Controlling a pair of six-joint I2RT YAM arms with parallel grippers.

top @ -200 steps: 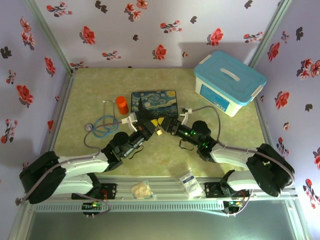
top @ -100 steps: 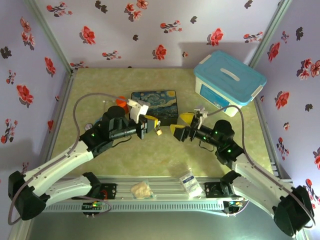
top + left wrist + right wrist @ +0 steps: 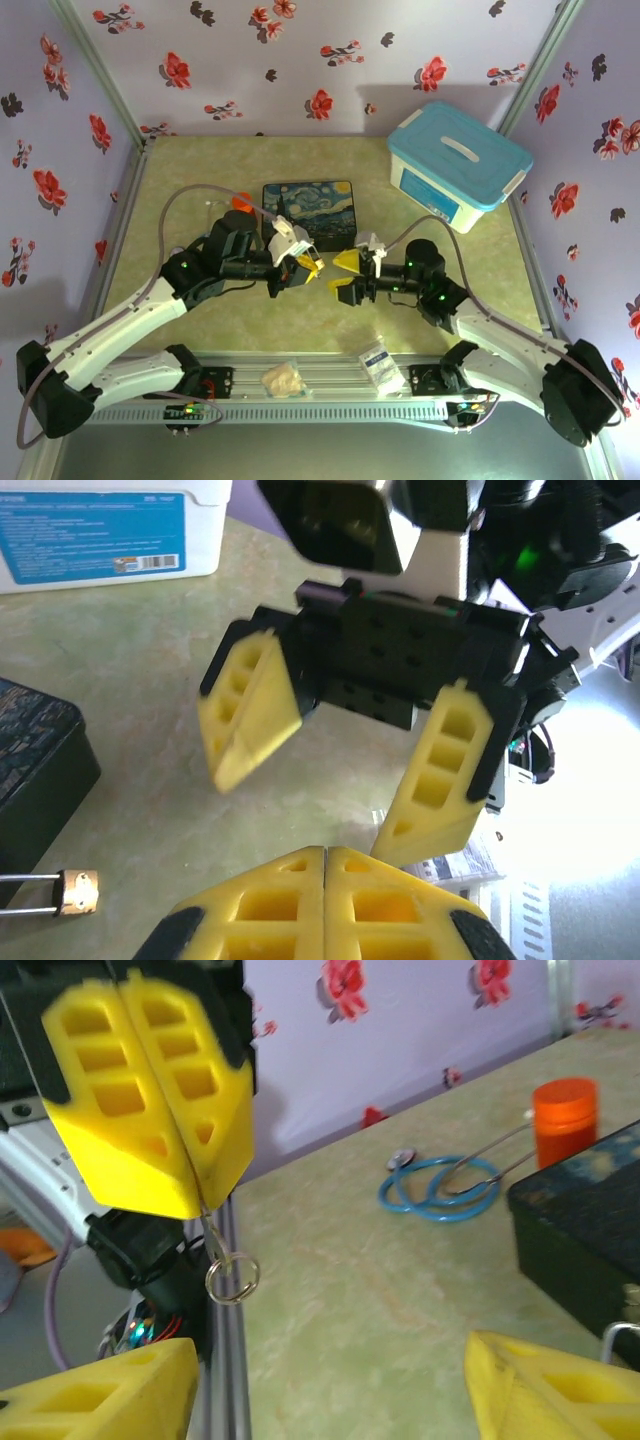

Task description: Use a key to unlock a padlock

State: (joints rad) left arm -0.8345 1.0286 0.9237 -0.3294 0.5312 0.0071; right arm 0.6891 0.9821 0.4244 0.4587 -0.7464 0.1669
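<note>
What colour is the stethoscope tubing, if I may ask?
Stethoscope tubing: blue, best in right wrist view.

No word, brand or number can be made out anywhere. In the left wrist view, at eleven o'clock, the white storage box [image 3: 208, 530] carries a blue label [image 3: 95, 530] with lines of white print. A barcode [image 3: 135, 563] sits at the label's lower edge. All of it is too small to read. In the top view, at five o'clock, a small white packet [image 3: 379, 365] bears blue marks, too blurred to read.
</note>
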